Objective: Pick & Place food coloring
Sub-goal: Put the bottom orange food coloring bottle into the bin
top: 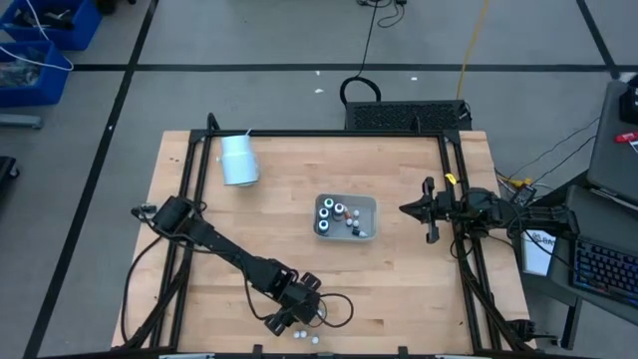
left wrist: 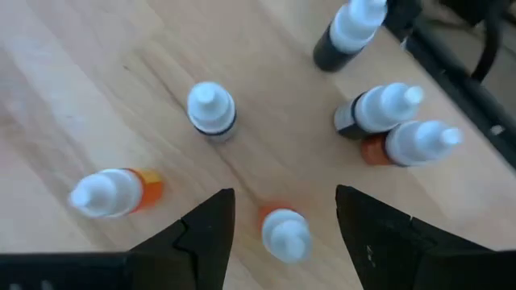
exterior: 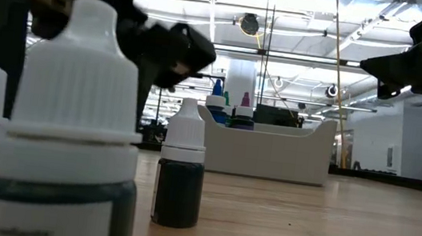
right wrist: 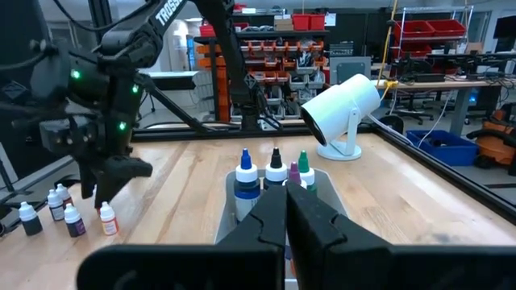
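Observation:
Several small food coloring bottles with white caps stand on the wood near the table's front edge (top: 304,334). My left gripper (left wrist: 284,200) hangs over them, slanting down and open. Its two fingers stand on either side of an orange bottle (left wrist: 285,234) without touching it. Around it are a dark bottle (left wrist: 211,109), another orange one (left wrist: 109,192), and three more (left wrist: 379,109) toward the frame rail. The grey tray (top: 371,205) at mid-table holds more bottles (right wrist: 274,173). My right gripper (right wrist: 286,211) is shut, level, parked at the right (top: 424,209).
A pale cylindrical lamp stands at the back left of the table. Black frame rails (top: 461,199) run along both sides and the near edge, close to the bottles. Bare wood (top: 399,289) lies between the tray and the front edge.

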